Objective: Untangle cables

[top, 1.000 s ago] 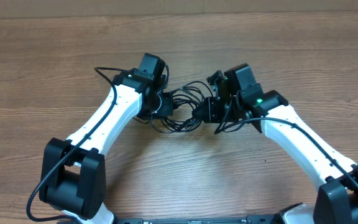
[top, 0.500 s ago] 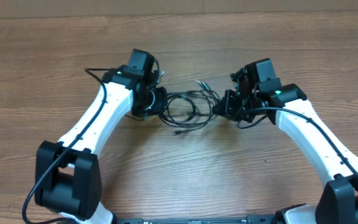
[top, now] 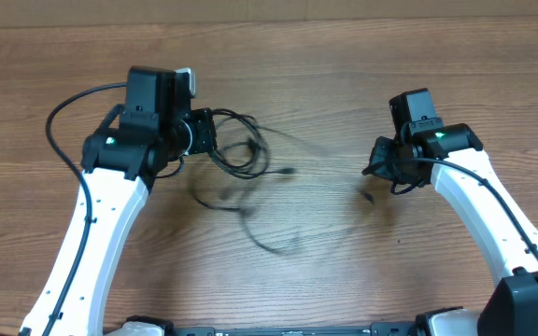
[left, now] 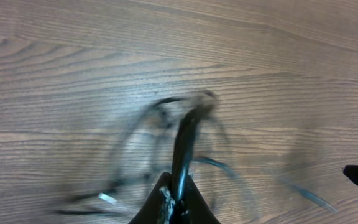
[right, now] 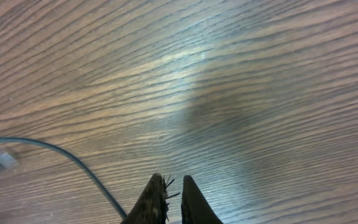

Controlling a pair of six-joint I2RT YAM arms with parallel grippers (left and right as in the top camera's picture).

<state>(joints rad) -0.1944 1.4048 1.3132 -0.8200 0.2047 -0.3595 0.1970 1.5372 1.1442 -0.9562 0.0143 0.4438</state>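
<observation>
The cables point(top: 242, 152) are thin black cords hanging in loops from my left gripper point(top: 204, 135), which is shut on them at the left of the table. In the left wrist view a thick dark strand point(left: 188, 130) runs out from the closed jaws point(left: 178, 193), with blurred loops and a silvery plug point(left: 107, 198) around it. My right gripper point(top: 378, 170) is far to the right, its fingers point(right: 174, 183) nearly together. One thin bluish cable point(right: 67, 155) arcs from a pale plug point(right: 5, 160) to under the left finger. Faint blurred strands lie between the arms.
The wooden table point(top: 306, 271) fills all views. The left arm's own thick black cable point(top: 63, 112) loops out at the far left. A small dark bit point(top: 368, 196) lies just below the right gripper.
Both arms have pulled apart. The left went left and back with the looped bundle, the right went right. The tangle that joined them at the centre has been drawn out.
</observation>
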